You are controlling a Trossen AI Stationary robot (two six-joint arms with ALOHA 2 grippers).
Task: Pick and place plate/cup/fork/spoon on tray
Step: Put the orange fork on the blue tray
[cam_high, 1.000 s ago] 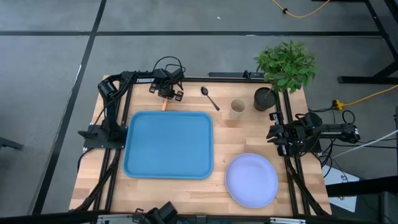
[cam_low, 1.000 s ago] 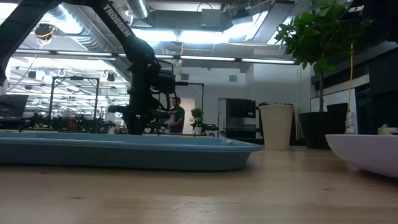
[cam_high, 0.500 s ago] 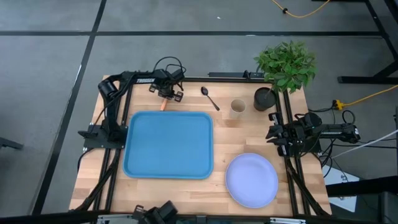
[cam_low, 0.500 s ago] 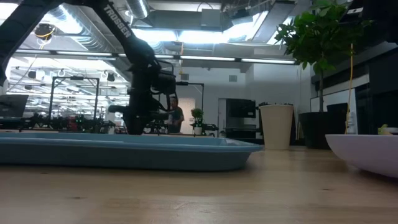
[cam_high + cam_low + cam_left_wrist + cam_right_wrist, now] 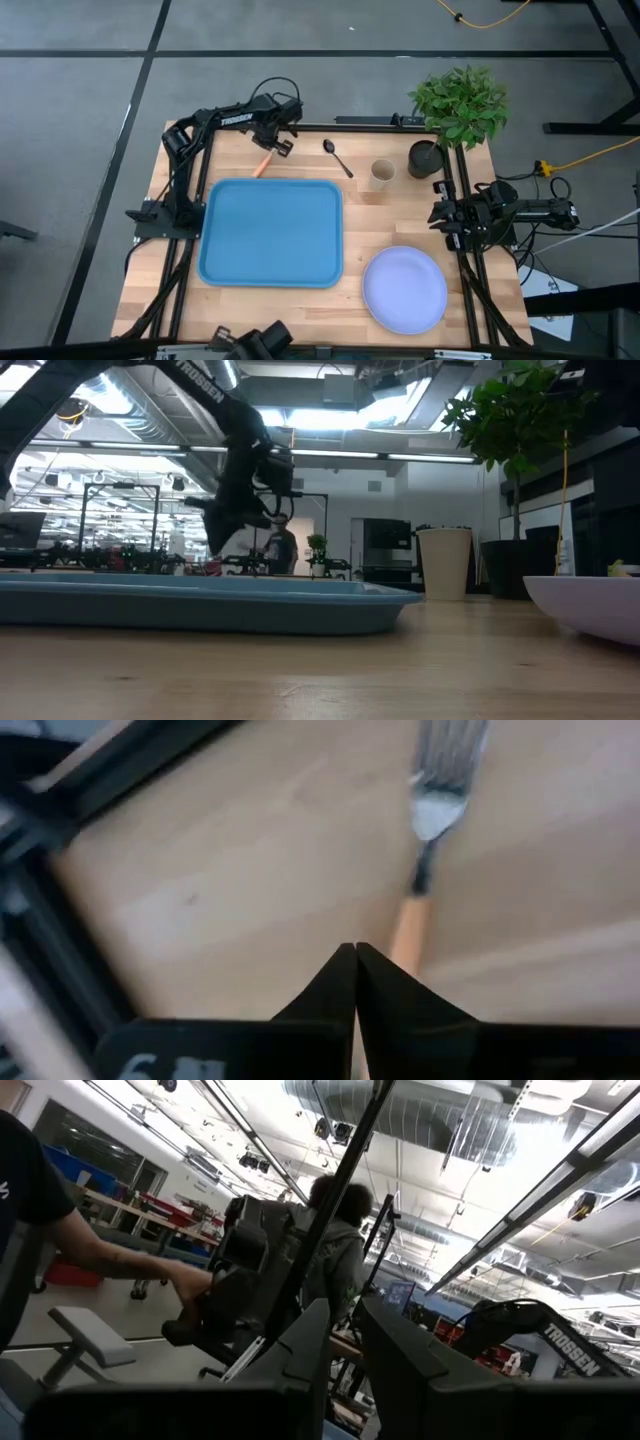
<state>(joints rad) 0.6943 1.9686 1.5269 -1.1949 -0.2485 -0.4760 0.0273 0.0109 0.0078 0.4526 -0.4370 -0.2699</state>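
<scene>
While I scan from the left of the high view, I see the left gripper (image 5: pixel 281 143) raised near the upper left of the table (image 5: pixel 250 310), just above and right of the fork (image 5: pixel 262 166). In the left wrist view its fingers (image 5: pixel 340 982) are pressed tip to tip with nothing between them, and the fork (image 5: pixel 432 810) lies on the bare wood beyond them, tines away, handle just beside the fingertips. The fork rests against the upper rim of the tray (image 5: pixel 271 233), which fills the left-centre of the frame and has nothing on it. To the right of the fork, the spoon (image 5: pixel 337 158) lies slanted on the wood, then the cup (image 5: pixel 382 174) stands upright close to the tray's upper right corner. A black plant pot (image 5: pixel 425 158) with green leaves crowds the upper right corner of the table, just beside the cup. The plate (image 5: pixel 404 290) sits at lower right, close to the tray's right edge and close to the table's lower edge. Bare wood runs along the bottom of the frame and between tray and plate. At the far right edge, the right gripper (image 5: pixel 440 222) waits above the plate; its fingers stand part open.
</scene>
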